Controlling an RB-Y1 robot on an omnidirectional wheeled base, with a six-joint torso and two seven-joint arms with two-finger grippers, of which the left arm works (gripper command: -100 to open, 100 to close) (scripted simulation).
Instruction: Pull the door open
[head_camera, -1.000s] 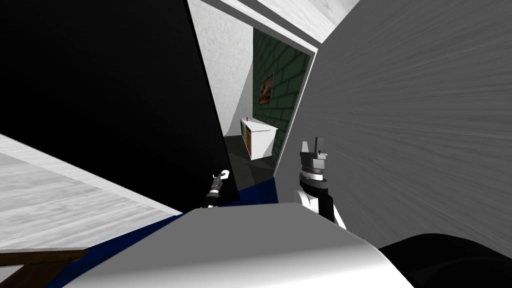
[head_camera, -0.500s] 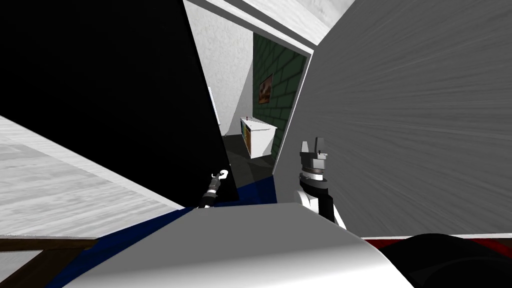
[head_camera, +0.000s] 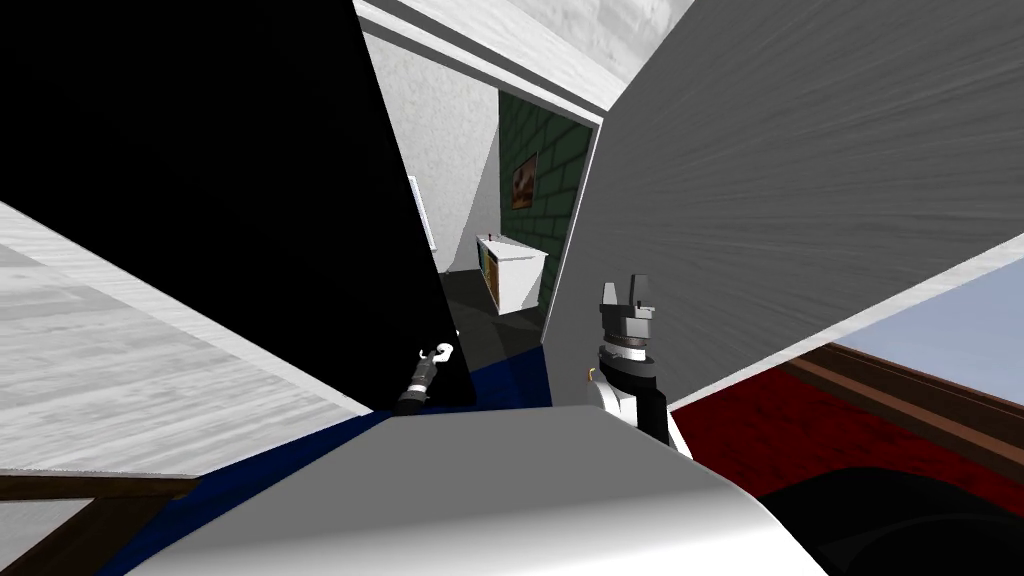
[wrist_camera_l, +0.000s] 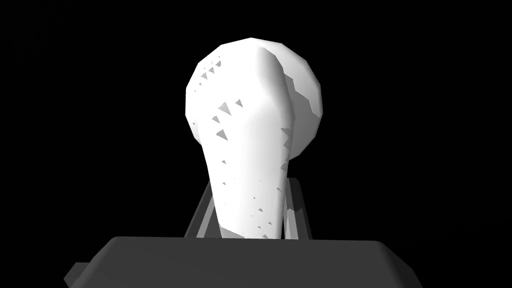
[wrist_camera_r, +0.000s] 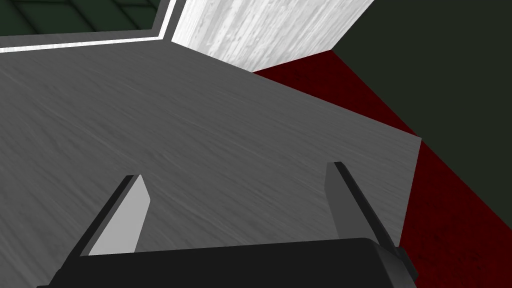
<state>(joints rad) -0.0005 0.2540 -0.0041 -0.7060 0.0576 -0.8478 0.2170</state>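
Here, left gripper (wrist_camera_l: 251, 182) closed on white handle (wrist_camera_l: 252, 105)

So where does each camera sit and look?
Head view: atop me, looking down at a flat black door; left gripper, right gripper show.
Left wrist view: left hand, facing the white rounded door handle its fingers grip.
Right wrist view: right hand, facing a flat grey surface; fingers open.
Head and left wrist views share the handle.
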